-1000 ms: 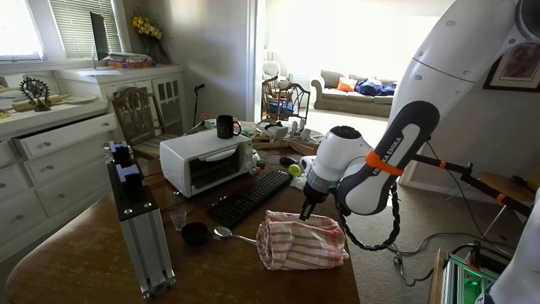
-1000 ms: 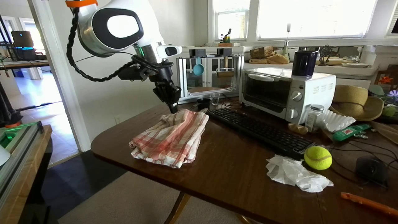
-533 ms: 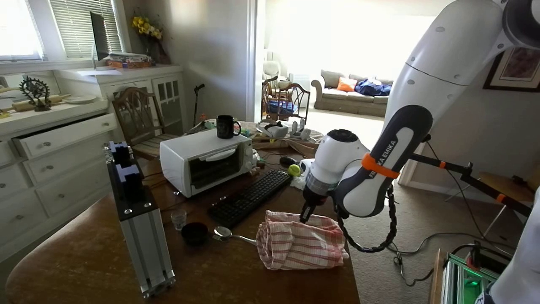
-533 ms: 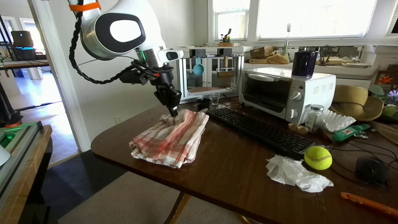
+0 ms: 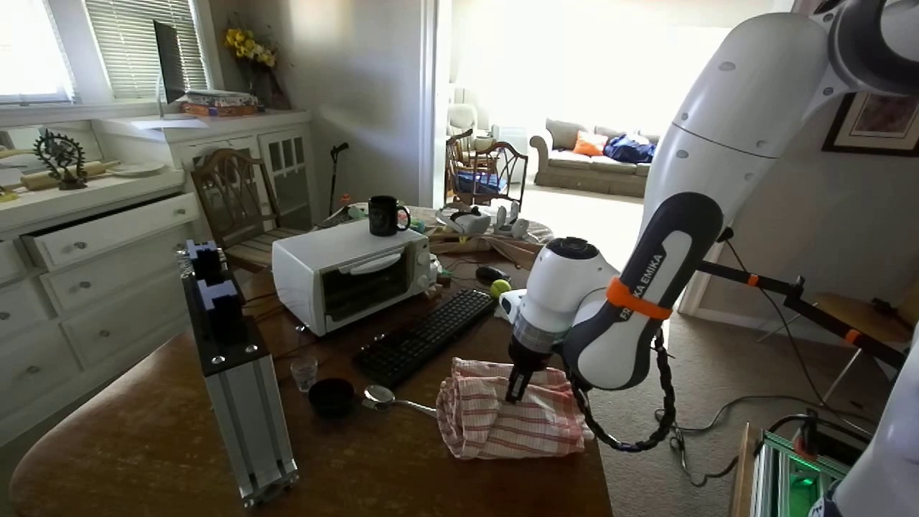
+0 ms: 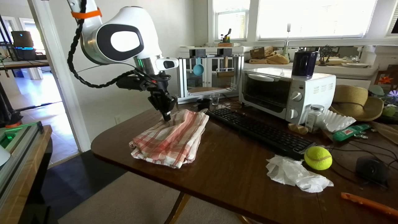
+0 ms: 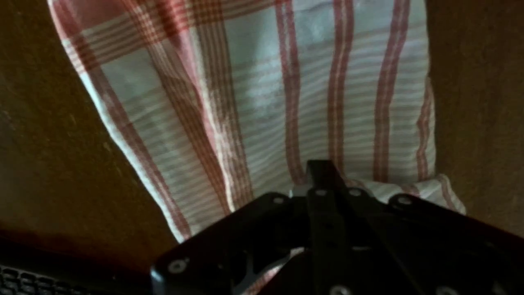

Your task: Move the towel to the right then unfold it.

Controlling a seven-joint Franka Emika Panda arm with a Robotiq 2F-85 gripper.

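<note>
Presently, you are likely preparing the rightward shift, your end effector (image 6: 167, 117) closed, holding nothing visible, at or just above the towel (image 7: 262, 102), folded on the table (image 6: 236, 161) toward 12 o'clock in the wrist view; next, part the jaws and grip a fold.

In an exterior view, a towel (image 5: 528, 431) lies on the table (image 5: 402, 477), the pincer (image 5: 512, 398) over it. From the towel, toward nine o'clock sit a spoon (image 5: 379, 394) and, beyond, a bowl (image 5: 332, 411); toward ten, a keyboard (image 5: 431, 334) and, beyond, a toaster oven (image 5: 337, 253) carrying a mug (image 5: 383, 217).
</note>
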